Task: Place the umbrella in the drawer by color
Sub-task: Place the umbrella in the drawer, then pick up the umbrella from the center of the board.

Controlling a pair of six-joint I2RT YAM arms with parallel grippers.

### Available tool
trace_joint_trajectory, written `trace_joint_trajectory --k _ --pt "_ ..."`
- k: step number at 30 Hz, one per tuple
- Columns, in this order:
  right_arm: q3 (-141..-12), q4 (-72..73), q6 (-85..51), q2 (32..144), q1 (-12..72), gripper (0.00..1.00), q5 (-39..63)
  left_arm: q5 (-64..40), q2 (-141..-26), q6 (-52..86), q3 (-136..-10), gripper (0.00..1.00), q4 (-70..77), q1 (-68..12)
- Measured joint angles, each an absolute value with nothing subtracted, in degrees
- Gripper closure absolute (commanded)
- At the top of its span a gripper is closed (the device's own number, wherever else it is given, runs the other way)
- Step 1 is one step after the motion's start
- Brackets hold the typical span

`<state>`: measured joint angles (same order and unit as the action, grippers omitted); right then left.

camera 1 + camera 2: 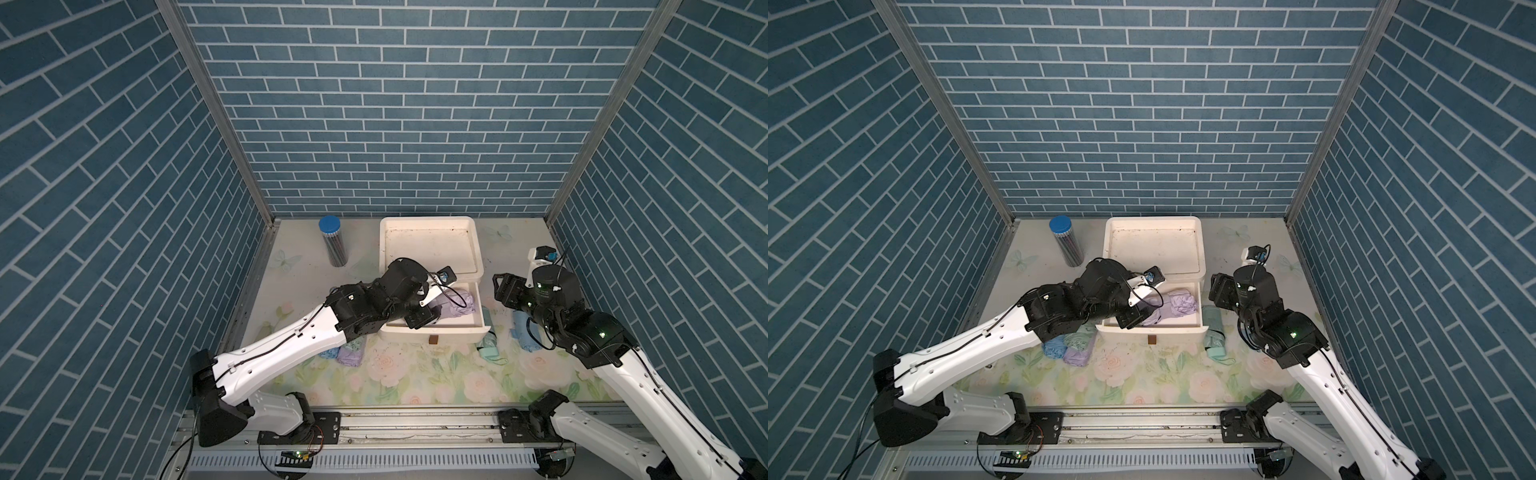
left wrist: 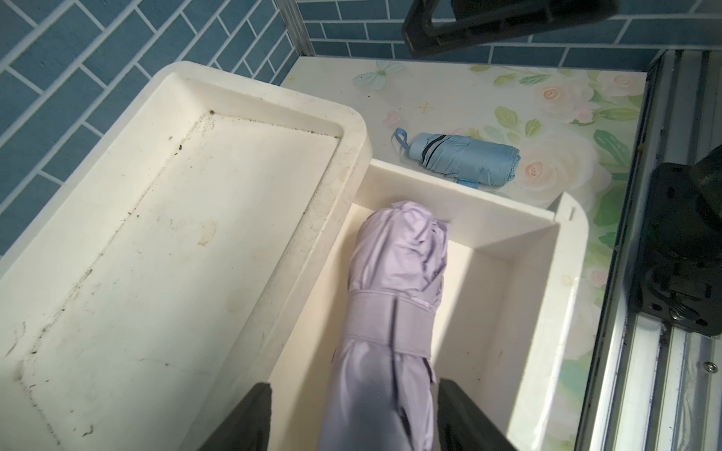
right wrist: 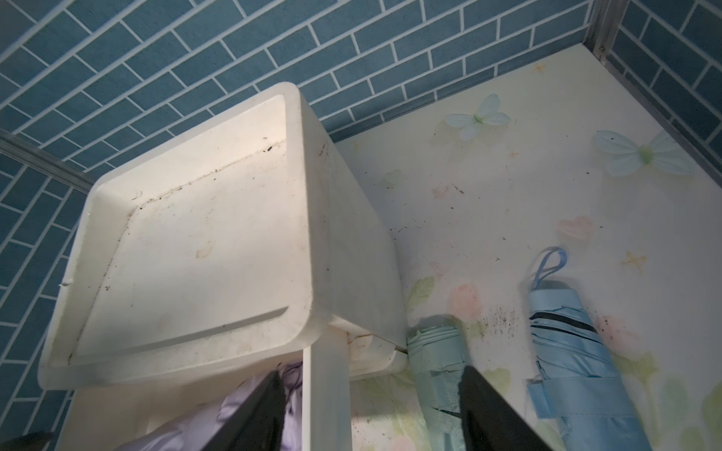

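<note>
Purple umbrella lying lengthwise inside the open drawer, folded and strapped, one end close to the side wall; looks properly placed. Left gripper hovering well above its near end, jaws spread with a gap on each side, gripping nothing.

Right gripper hovering outside the drawer above a green umbrella, jaws apart and empty; blue umbrella flat on the table just beside that one; three more folded ones bunched on the drawer's other side, seen in a top view.

Probably light, all of them; loose slick fabric over a stiff core, so squashy outside and apt to slide or bunch under the pads. Best taken from above, across the short width, at the strap, the tightest-bound part; firm enough to reach the core; not by the ruffled end, nor by the wrist loop. Care needed with the green one, tight against the drawer's side.
</note>
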<state>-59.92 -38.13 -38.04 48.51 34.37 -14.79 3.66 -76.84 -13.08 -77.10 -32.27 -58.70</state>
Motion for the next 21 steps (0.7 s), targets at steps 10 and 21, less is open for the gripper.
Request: trace_joint_trajectory --k 10,21 --pt "-59.92 -34.13 -33.89 47.94 34.74 0.40 -6.46 19.40 -63.13 -5.52 -72.07 0.18 -22.90 -58.83" --pt "-59.92 -22.98 -28.99 51.62 57.60 0.44 -3.66 36.73 -52.07 21.80 -60.14 0.19 -28.84 -44.53"
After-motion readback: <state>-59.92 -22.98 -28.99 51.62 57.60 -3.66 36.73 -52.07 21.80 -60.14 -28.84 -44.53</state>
